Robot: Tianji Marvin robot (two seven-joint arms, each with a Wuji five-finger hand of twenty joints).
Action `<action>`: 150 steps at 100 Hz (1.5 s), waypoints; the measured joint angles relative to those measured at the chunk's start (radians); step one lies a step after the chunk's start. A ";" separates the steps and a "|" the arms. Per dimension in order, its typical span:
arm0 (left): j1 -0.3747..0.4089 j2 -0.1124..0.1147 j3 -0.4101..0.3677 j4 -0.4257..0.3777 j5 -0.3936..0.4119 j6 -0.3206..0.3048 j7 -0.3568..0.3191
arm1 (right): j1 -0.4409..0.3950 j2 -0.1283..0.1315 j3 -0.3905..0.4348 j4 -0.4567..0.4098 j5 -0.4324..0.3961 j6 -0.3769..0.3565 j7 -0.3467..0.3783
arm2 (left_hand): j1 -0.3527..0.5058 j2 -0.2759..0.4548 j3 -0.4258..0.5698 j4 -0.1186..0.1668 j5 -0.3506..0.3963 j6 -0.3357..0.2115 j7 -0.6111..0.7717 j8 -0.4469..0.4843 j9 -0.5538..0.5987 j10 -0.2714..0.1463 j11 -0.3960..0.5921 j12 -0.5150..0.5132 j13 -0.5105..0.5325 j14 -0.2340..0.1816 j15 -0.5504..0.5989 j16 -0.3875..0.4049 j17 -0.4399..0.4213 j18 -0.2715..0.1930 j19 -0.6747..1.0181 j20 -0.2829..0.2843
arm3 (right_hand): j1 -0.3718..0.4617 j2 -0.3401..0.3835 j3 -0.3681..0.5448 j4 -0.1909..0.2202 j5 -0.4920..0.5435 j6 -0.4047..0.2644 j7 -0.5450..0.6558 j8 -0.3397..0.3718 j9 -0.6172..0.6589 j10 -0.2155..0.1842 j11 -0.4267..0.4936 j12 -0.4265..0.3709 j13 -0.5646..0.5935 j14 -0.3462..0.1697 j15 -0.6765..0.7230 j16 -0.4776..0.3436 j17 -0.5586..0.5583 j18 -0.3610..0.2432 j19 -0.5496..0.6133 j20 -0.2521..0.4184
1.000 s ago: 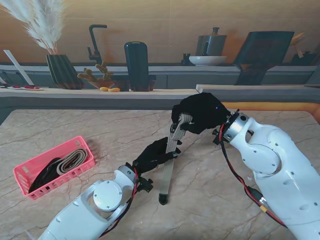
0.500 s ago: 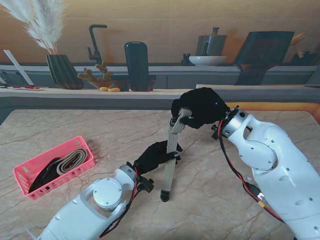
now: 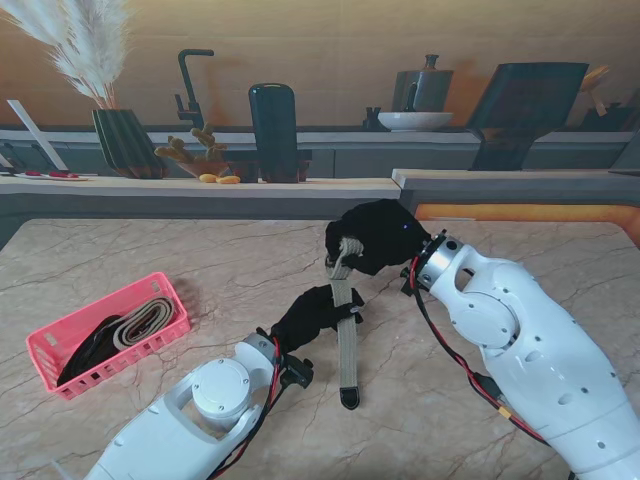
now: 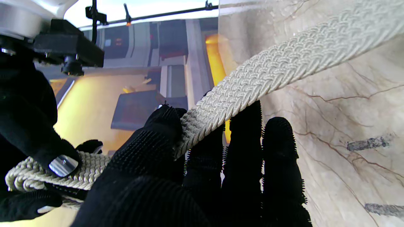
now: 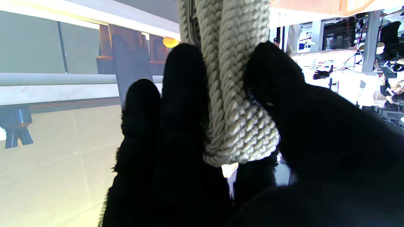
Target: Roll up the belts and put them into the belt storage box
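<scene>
While both black-gloved hands work near the middle of the marble-patterned table (image 3: 200, 260), a beige woven belt (image 3: 347, 335) runs between them and down toward the robot, its dark tip resting on the table. Right hand (image 3: 375, 238) is closed on the rolled upper end of the belt; left hand (image 3: 315, 315) sits nearer the robot, with its thumb and fingers pinching the strap partway along. From the left wrist camera the belt (image 4: 268, 66) shows as thick braided cord in a herringbone weave, passing between the thumb and the straight fingers (image 4: 279, 148), whose glove fabric carries fine rubbery nubs; a metal part glints near the coil. Right wrist view alone reveals the coil (image 5: 240, 126) as several stacked turns clamped between the thumb and the fingers (image 5: 183, 104). Only the stand view shows the pink slotted plastic belt storage box (image 3: 60, 375), well apart at the left, holding a beige belt and a dark one.
</scene>
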 measured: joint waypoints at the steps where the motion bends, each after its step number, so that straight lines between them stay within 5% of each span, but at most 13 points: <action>1: 0.001 -0.001 -0.001 -0.001 -0.002 0.001 0.003 | -0.001 0.000 -0.001 0.000 0.000 0.000 -0.001 | 0.000 0.000 0.002 0.000 0.000 0.000 0.000 0.000 0.000 0.000 0.000 0.000 0.000 0.000 0.002 0.000 -0.001 0.000 0.001 0.000 | 0.000 0.000 0.002 0.000 0.000 0.000 0.000 0.000 0.000 0.000 0.000 0.000 0.000 0.000 0.000 0.000 0.000 0.000 0.000 0.000; 11: 0.011 -0.007 -0.009 -0.006 -0.012 0.014 0.028 | -0.017 -0.002 -0.001 0.001 -0.004 -0.009 -0.012 | -0.033 -0.001 0.021 0.000 -0.004 0.000 0.000 -0.002 -0.009 0.000 0.001 -0.001 -0.005 0.000 0.003 0.000 -0.012 0.000 0.002 -0.001 | 0.000 0.000 0.007 0.000 0.000 -0.001 0.007 0.000 0.000 0.000 0.000 0.000 0.000 0.000 0.009 0.000 0.000 0.000 0.000 0.000; 34: 0.027 -0.019 -0.021 -0.006 -0.075 -0.002 0.054 | -0.070 -0.003 0.006 -0.003 -0.012 -0.025 -0.036 | -0.403 -0.006 0.131 0.000 -0.079 0.055 -0.142 -0.036 -0.163 0.000 -0.034 -0.025 -0.098 0.000 -0.057 0.000 -0.075 0.000 -0.052 -0.001 | 0.000 0.015 0.007 0.000 0.000 -0.003 0.014 0.000 -0.012 0.031 -0.003 0.000 0.000 0.005 0.009 0.000 0.000 0.000 0.000 0.000; 48: 0.035 -0.020 -0.027 -0.001 -0.128 -0.036 0.031 | -0.082 -0.003 -0.002 0.001 -0.020 -0.025 -0.062 | -0.517 -0.119 0.268 0.039 -0.162 0.079 -0.200 -0.065 -0.243 -0.001 -0.073 -0.047 -0.137 -0.021 -0.135 -0.013 -0.083 0.000 -0.098 -0.001 | 0.000 0.054 0.001 0.000 0.000 -0.008 0.015 0.002 -0.036 0.049 -0.018 -0.001 0.000 0.008 0.009 0.000 0.000 0.000 0.000 0.000; 56: 0.036 -0.019 -0.027 0.007 -0.134 -0.063 0.010 | -0.082 -0.004 -0.010 0.008 -0.014 -0.017 -0.066 | -0.635 -0.202 0.299 0.033 -0.214 0.122 -0.228 -0.073 -0.281 -0.013 -0.087 -0.050 -0.152 -0.041 -0.170 -0.024 -0.083 0.001 -0.121 -0.001 | 0.000 0.054 -0.003 0.000 0.000 -0.021 0.032 0.004 -0.044 0.051 -0.018 -0.001 0.000 0.008 0.009 0.000 -0.001 0.000 0.000 0.000; 64: 0.036 -0.017 -0.027 0.016 -0.145 -0.089 -0.011 | -0.082 -0.005 -0.017 0.016 -0.002 -0.007 -0.067 | -0.681 -0.247 0.349 -0.002 -0.250 0.175 -0.245 -0.084 -0.300 -0.017 -0.096 -0.057 -0.152 -0.056 -0.199 -0.032 -0.083 0.001 -0.142 -0.001 | 0.000 0.054 -0.003 0.000 0.000 -0.032 0.039 0.013 -0.045 0.052 -0.028 -0.002 0.000 0.010 0.009 0.000 -0.001 0.001 0.000 0.000; 89: 0.037 -0.007 -0.031 0.028 -0.178 -0.108 -0.045 | -0.082 -0.009 -0.032 0.033 0.023 0.007 -0.074 | -0.727 -0.309 0.454 -0.055 -0.314 0.207 -0.269 -0.098 -0.355 -0.025 -0.115 -0.061 -0.161 -0.073 -0.231 -0.039 -0.078 -0.001 -0.176 -0.001 | 0.000 0.065 -0.005 0.000 0.000 -0.044 0.049 0.014 -0.080 0.062 -0.032 -0.002 -0.001 0.017 -0.001 0.000 -0.011 0.003 0.000 0.000; 104: 0.048 -0.007 -0.039 0.020 -0.206 -0.108 -0.042 | -0.083 -0.009 -0.045 0.037 0.047 0.001 -0.053 | -0.747 -0.309 0.487 -0.055 -0.336 0.216 -0.269 -0.109 -0.357 -0.026 -0.115 -0.061 -0.159 -0.075 -0.223 -0.034 -0.046 -0.015 -0.176 0.001 | 0.002 0.084 -0.007 0.000 -0.040 -0.025 0.055 0.018 -0.144 0.103 -0.033 -0.002 -0.011 0.019 -0.026 0.000 -0.029 0.014 0.000 -0.004; 114: 0.057 -0.007 -0.044 0.013 -0.224 -0.107 -0.038 | -0.085 -0.008 -0.052 0.038 0.043 -0.005 -0.052 | -0.748 -0.309 0.502 -0.055 -0.370 0.257 -0.278 -0.110 -0.357 -0.027 -0.115 -0.061 -0.143 -0.083 -0.207 -0.022 -0.028 -0.019 -0.171 0.004 | -0.006 0.084 -0.001 0.002 -0.084 -0.004 0.061 0.018 -0.187 0.118 -0.032 -0.002 -0.025 0.021 -0.050 0.000 -0.044 0.024 -0.021 -0.014; 128: 0.068 -0.007 -0.051 0.002 -0.234 -0.103 -0.024 | -0.093 -0.005 -0.058 0.038 0.054 -0.014 -0.018 | -0.748 -0.310 0.525 -0.055 -0.418 0.382 -0.292 -0.110 -0.357 -0.025 -0.106 -0.056 -0.119 -0.091 -0.166 -0.007 0.007 -0.030 -0.148 0.014 | -0.051 0.090 -0.001 0.007 -0.116 0.041 0.010 0.054 -0.263 0.160 -0.027 -0.006 -0.060 0.025 -0.111 0.000 -0.060 0.039 -0.030 -0.014; 138: 0.073 -0.007 -0.054 -0.002 -0.255 -0.098 -0.017 | -0.093 -0.001 -0.065 0.038 0.061 -0.021 -0.005 | -0.748 -0.321 0.548 -0.055 -0.429 0.393 -0.294 -0.110 -0.357 -0.025 -0.100 -0.047 -0.105 -0.094 -0.155 0.002 0.030 -0.040 -0.136 0.014 | -0.093 0.090 -0.001 0.009 -0.134 0.075 -0.061 0.109 -0.292 0.194 -0.027 -0.011 -0.072 0.028 -0.150 0.000 -0.079 0.052 -0.044 -0.014; 150: 0.076 -0.007 -0.058 -0.006 -0.265 -0.088 -0.013 | -0.089 0.001 -0.079 0.047 0.100 -0.021 0.012 | -0.688 -0.321 0.560 -0.055 -0.443 0.428 -0.295 -0.110 -0.357 -0.021 -0.077 -0.034 -0.081 -0.109 -0.138 0.011 0.055 -0.053 -0.126 0.014 | -0.115 0.090 0.008 0.092 -0.141 0.109 -0.138 0.191 -0.326 0.236 -0.027 -0.015 -0.087 0.042 -0.166 -0.012 -0.094 0.063 -0.061 -0.014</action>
